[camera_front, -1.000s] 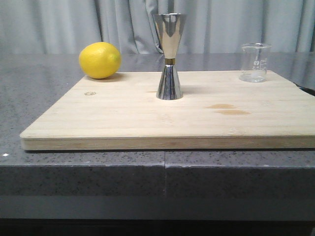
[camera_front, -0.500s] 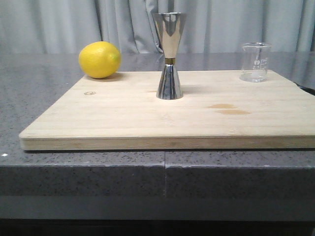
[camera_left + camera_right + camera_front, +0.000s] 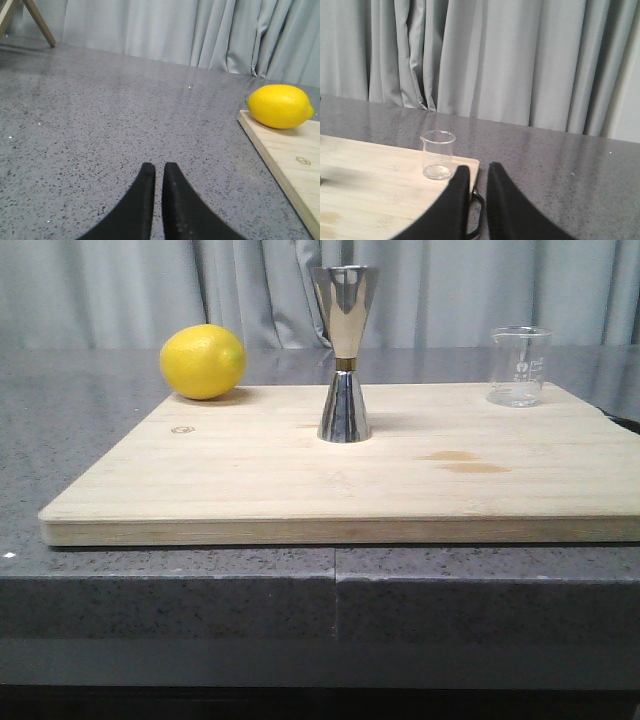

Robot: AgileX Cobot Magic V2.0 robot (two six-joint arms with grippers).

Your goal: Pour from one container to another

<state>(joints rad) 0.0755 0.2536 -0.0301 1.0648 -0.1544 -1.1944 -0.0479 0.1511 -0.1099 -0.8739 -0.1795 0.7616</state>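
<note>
From the front view I see a pale wooden cutting board (image 3: 350,480) lying flat on the grey speckled bench (image 3: 80,440), with grey curtains (image 3: 120,290) hanging behind. The steel jigger (image 3: 345,355) stands upright near the middle of the board toward its far edge, a thin gold band at its narrow waist, wide cup up. The glass beaker (image 3: 519,367) stands upright at the board's far right corner, well apart from the jigger; I can read white printed marks on its wall, but I cannot tell whether it holds any liquid. A yellow lemon (image 3: 203,362) rests at the far left corner of the board. Two faint brownish stains (image 3: 462,461) mark the wood between jigger and beaker, nearer me. Neither arm shows in the front view. On my left wrist view, the left gripper (image 3: 157,172) hangs over bare bench beside the board, its black fingers drawn almost together with only a thin slit between them and nothing held; the lemon (image 3: 279,106) sits off to one side of it. On my right wrist view, the right gripper (image 3: 478,172) is likewise nearly closed and empty, near the board's corner, with the beaker (image 3: 438,154) just beyond its fingertips, not touching. A dark metal handle loop (image 3: 476,215) at the board's edge shows between those fingers.
</note>
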